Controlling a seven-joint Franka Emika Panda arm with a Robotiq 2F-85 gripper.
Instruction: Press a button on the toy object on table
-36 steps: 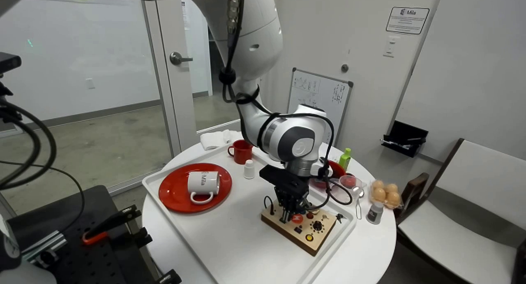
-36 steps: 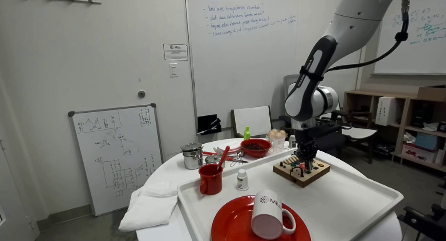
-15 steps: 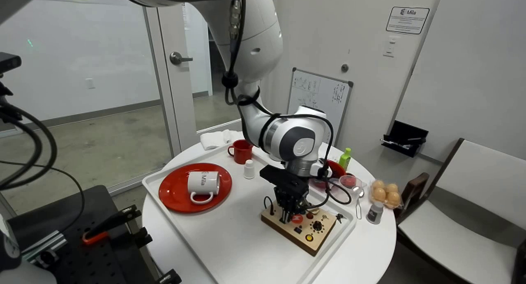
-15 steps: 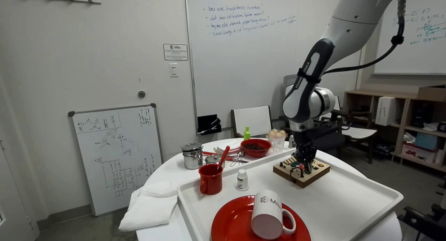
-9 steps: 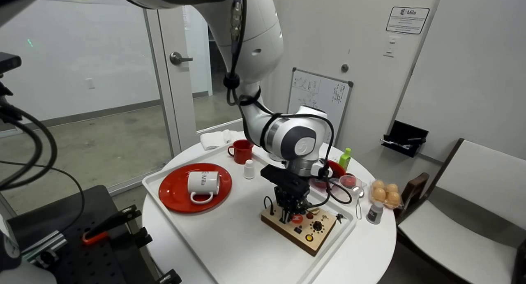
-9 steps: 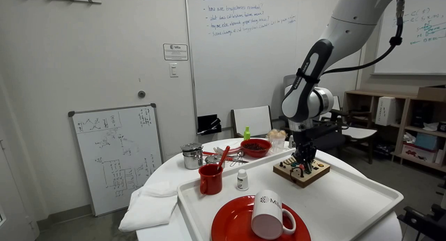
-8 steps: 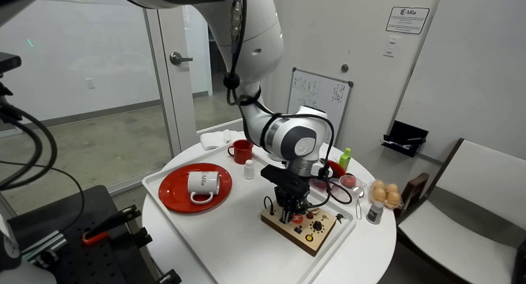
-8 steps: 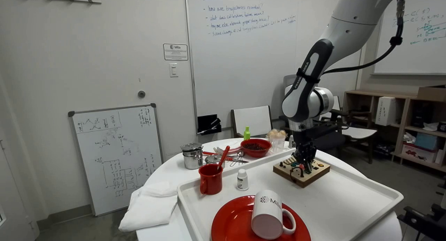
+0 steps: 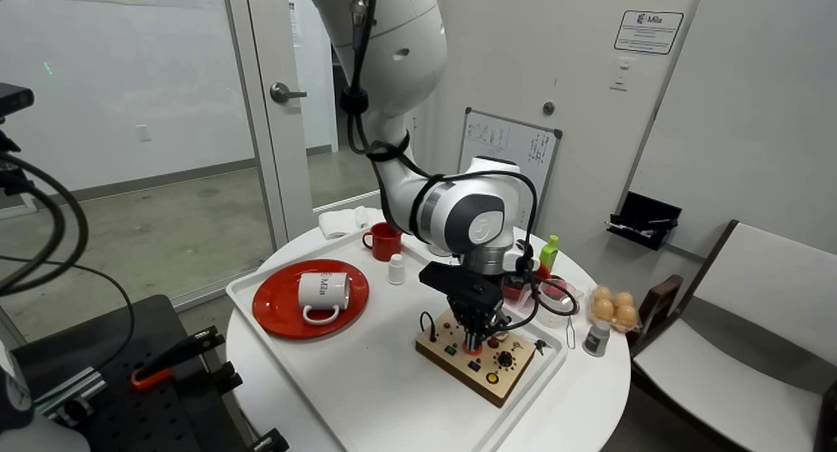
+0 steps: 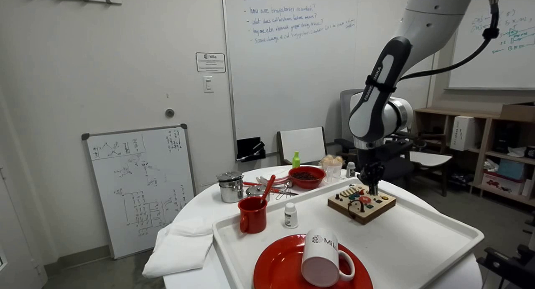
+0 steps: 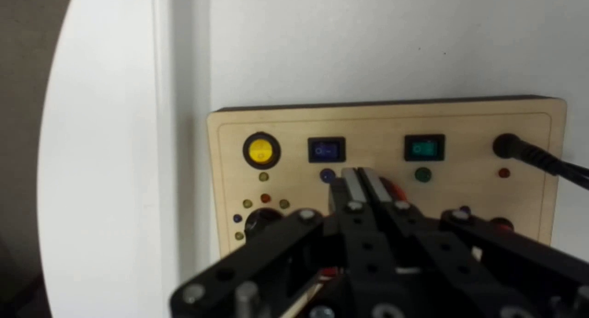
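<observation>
The toy board [image 11: 375, 147] lies flat in the white tray [image 9: 386, 386] on the round table [image 9: 595, 399], close to the tray's rim, with a black cable [image 11: 536, 158] plugged in near one corner. We see our claw [image 11: 360, 180] over the middle of the board, its two fingers side by side with nothing between them. In the wrist view the tips show between the blue switch [image 11: 326, 150] and the green switch [image 11: 424, 147], nearer the blue one, and a bit of the red disc [image 11: 396, 189] peeps out beside them. Whether the tips touch the board or float just above it, we cannot fairly say from these angles.

We take the step in hand to be moving off from a button; neither switch lies under the tips, and we judge the press has likely been made. For another press we would settle on one target, the blue switch seeming the handiest, shift sideways until the joined tips stand square over it, then push straight down and lift. The yellow button [image 11: 261, 151] would ask a longer shift. A slanted push could skid the board.
</observation>
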